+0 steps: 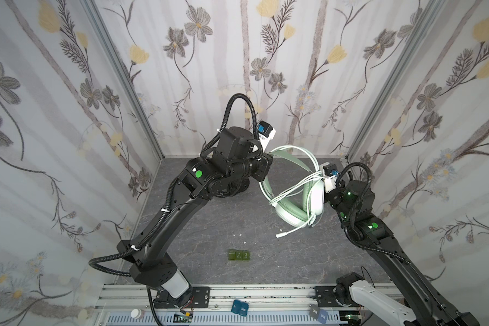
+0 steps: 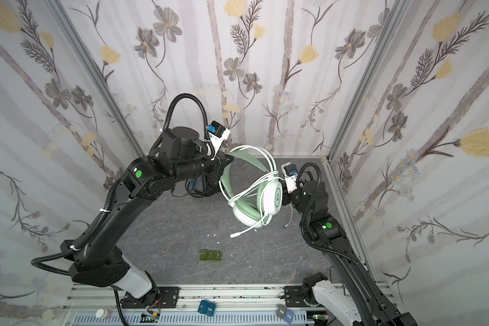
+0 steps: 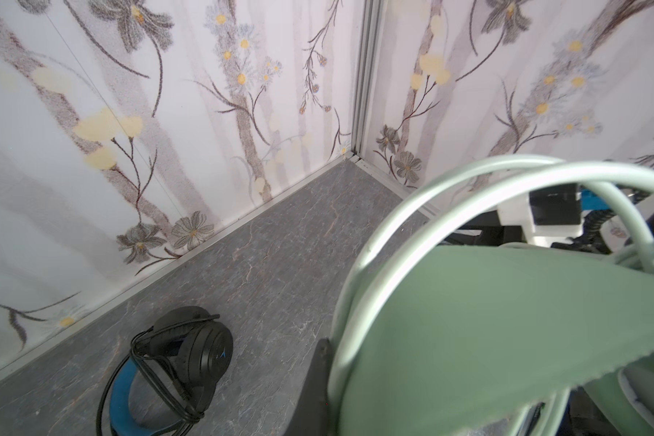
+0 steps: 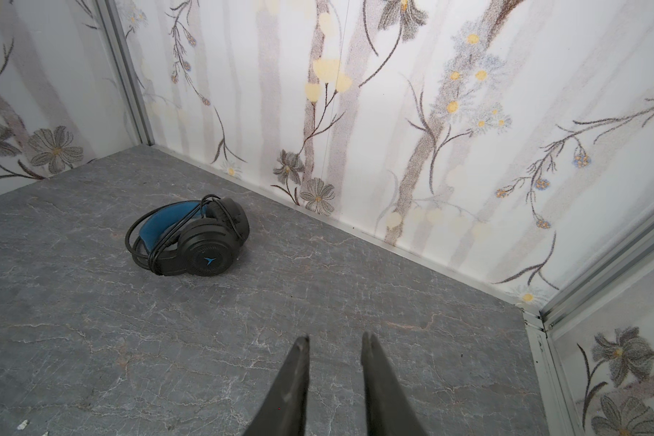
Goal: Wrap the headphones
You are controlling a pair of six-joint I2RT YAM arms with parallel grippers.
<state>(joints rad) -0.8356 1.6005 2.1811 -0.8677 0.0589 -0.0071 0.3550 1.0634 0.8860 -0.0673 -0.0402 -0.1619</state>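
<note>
Above the table, left fingers clamp the mint headset; right fingers sit slightly parted, empty.

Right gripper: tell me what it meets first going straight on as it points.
The right gripper probably meets the back wall, before the bare grey table; the black headset lies off to the side. Depth is unclear.
</note>
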